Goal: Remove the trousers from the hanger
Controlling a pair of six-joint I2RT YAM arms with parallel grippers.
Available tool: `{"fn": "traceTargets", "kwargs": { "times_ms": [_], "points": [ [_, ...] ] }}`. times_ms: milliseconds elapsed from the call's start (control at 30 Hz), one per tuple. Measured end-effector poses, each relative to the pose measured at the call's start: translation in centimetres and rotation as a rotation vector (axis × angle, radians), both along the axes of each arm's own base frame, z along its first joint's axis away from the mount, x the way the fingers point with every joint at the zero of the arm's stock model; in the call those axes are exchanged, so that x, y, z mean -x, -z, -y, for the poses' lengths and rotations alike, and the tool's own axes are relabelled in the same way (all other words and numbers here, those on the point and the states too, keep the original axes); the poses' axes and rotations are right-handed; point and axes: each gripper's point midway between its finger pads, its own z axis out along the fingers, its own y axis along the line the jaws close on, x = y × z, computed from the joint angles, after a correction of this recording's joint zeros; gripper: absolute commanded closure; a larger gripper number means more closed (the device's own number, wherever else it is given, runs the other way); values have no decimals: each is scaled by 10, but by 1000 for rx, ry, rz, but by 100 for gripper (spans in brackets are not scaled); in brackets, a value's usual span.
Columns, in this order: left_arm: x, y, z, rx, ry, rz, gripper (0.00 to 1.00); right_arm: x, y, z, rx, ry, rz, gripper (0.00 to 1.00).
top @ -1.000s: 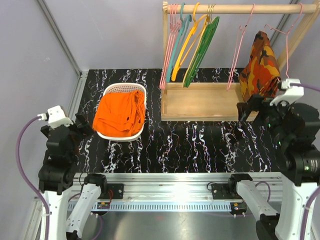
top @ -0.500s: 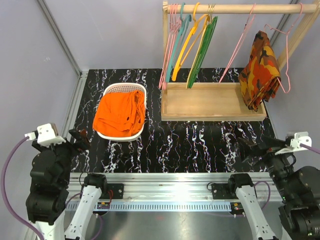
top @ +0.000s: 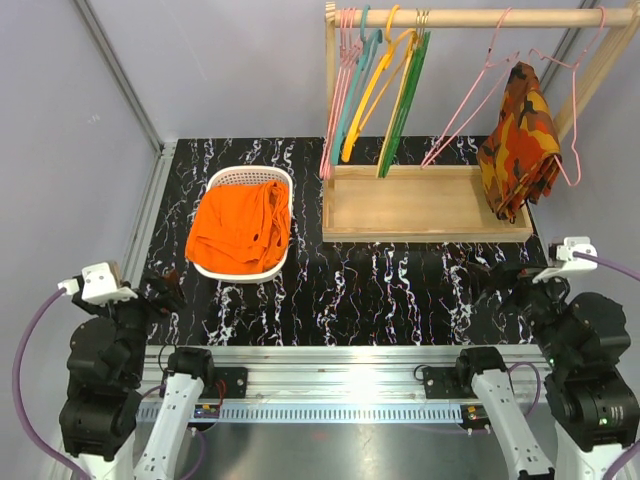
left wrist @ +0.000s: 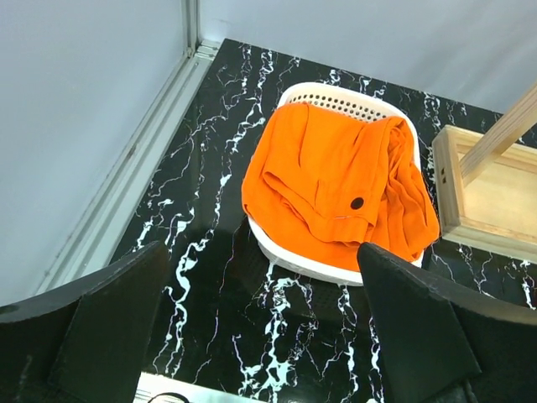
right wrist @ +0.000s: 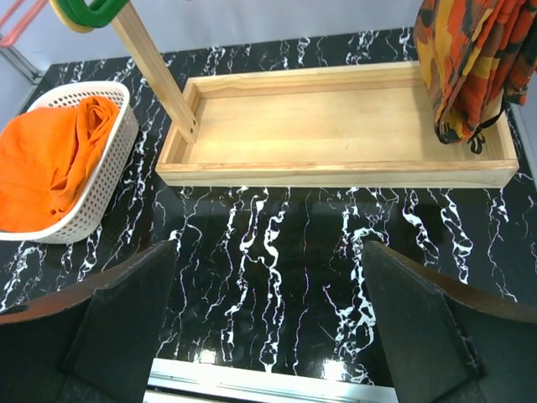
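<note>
The bright orange trousers (top: 240, 228) lie crumpled in the white basket (top: 226, 178) at the left of the table. They also show in the left wrist view (left wrist: 336, 180) and the right wrist view (right wrist: 46, 159). The thin pink wire hanger (top: 488, 58) hangs empty on the wooden rail and slants to the left. My left gripper (top: 165, 290) is open and empty near the table's front left, short of the basket (left wrist: 315, 269). My right gripper (top: 505, 275) is open and empty near the front right, well below the rail.
A wooden rack with a tray base (top: 425, 205) stands at the back right. An orange-red camouflage garment (top: 520, 140) hangs on another pink hanger at its right end. Green, yellow, teal and pink hangers (top: 400, 90) hang at its left end.
My right gripper has drawn back from the rack to the table's front right. My left arm has dropped back too. The empty pink hanger's lower end has swung left.
</note>
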Motion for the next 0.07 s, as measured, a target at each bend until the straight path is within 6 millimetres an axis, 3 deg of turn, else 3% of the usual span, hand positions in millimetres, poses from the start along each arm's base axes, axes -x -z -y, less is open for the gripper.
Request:
{"fn": "traceTargets", "kwargs": {
  "times_ms": [67],
  "points": [
    [0,0,0,0,0,0,1,-7,4,-1,2,0,-24,1]
  ]
}}
